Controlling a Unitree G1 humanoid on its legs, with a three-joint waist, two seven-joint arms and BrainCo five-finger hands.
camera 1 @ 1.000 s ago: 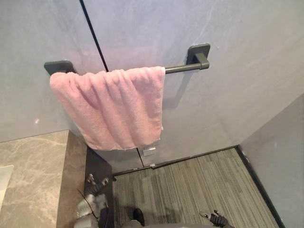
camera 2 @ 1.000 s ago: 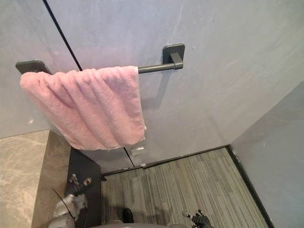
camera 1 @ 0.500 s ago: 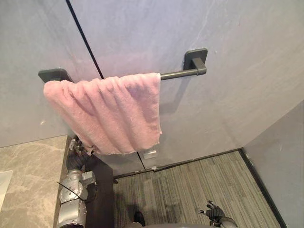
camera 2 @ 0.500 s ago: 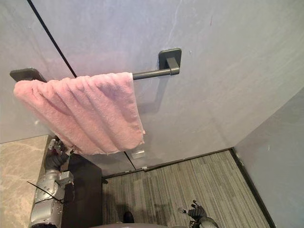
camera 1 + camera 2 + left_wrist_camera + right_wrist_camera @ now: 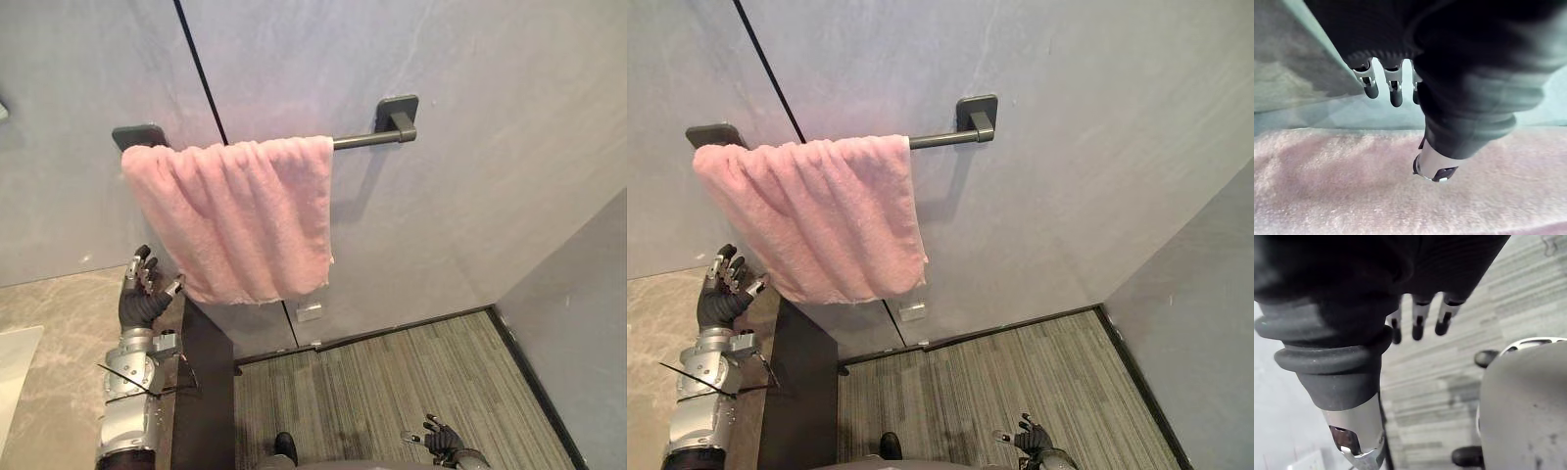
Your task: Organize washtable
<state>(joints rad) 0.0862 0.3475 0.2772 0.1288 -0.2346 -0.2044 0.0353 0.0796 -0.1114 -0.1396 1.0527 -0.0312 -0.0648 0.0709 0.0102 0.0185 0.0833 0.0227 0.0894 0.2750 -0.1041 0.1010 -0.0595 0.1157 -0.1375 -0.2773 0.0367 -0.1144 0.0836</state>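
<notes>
Left hand (image 5: 144, 294) is up beside the lower left edge of the fluffy pink terry towel (image 5: 235, 220). Its fingers are straight and spread with the thumb out to the side, and it's holding nothing. The thumb tip looks just beside the cloth, but I honestly can't tell if it's touching. The towel is draped over the dark metal towel bar (image 5: 367, 140) on the grey wall (image 5: 470, 196), bunched toward the left end, so the right part of the bar is bare. Its bottom edge hangs on a slant. Right hand (image 5: 443, 439) is way down near the striped grey floor (image 5: 392, 382), fingers loose and apart, doing nothing.

What worries me, assuming the plan is to straighten the towel:

- It's only draped, not clipped. A tug down on that left corner could drag the whole thing off the bar onto the marble-look bench (image 5: 59, 333) or the floor.
- Pinching just one fold would pull the cloth more crooked instead of spreading it out.
- Terry loops could snag on the dark fingertips.
- The hand is close to the wall, so reaching too far in would jam the fingers against it.
</notes>
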